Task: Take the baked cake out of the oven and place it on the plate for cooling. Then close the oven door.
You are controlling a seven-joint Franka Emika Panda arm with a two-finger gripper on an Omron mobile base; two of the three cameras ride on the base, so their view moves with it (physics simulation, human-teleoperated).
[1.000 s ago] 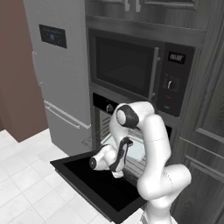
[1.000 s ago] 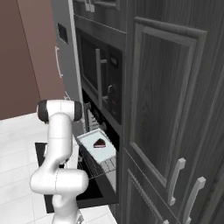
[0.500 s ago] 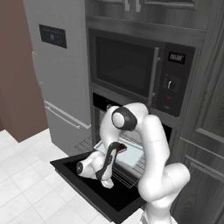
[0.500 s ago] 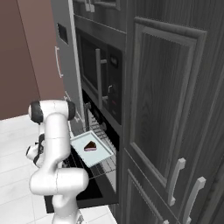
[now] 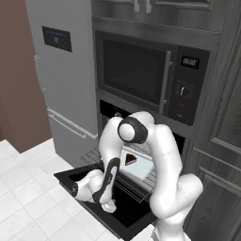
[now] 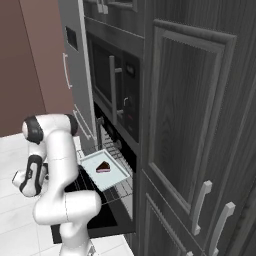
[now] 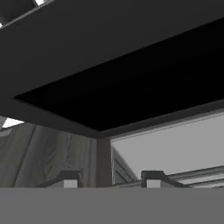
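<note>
The cake (image 5: 131, 159) (image 6: 103, 167), a small dark reddish-brown wedge, lies on a pale square tray (image 5: 141, 168) (image 6: 112, 175) on the pulled-out wire rack of the oven (image 5: 109, 109). The oven door (image 5: 127, 212) (image 6: 102, 218) hangs open, flat and black. My hand (image 5: 88, 187) (image 6: 27, 182) is low at the door's left front part, well away from the cake. In the hand view my gripper (image 7: 109, 178) is open with nothing between its fingertips, and a dark flat panel (image 7: 122, 78) spans the picture above them. The plate is out of view.
A black microwave (image 5: 141, 75) with a vertical handle sits above the oven. A grey fridge (image 5: 61, 84) stands to the left and dark wood cabinets (image 6: 200, 130) to the right. Pale floor tiles (image 5: 28, 197) lie in front of the door.
My arm has swung left and down from the rack to the open door's left front part. The fingers have parted. The cake stays on the tray.
</note>
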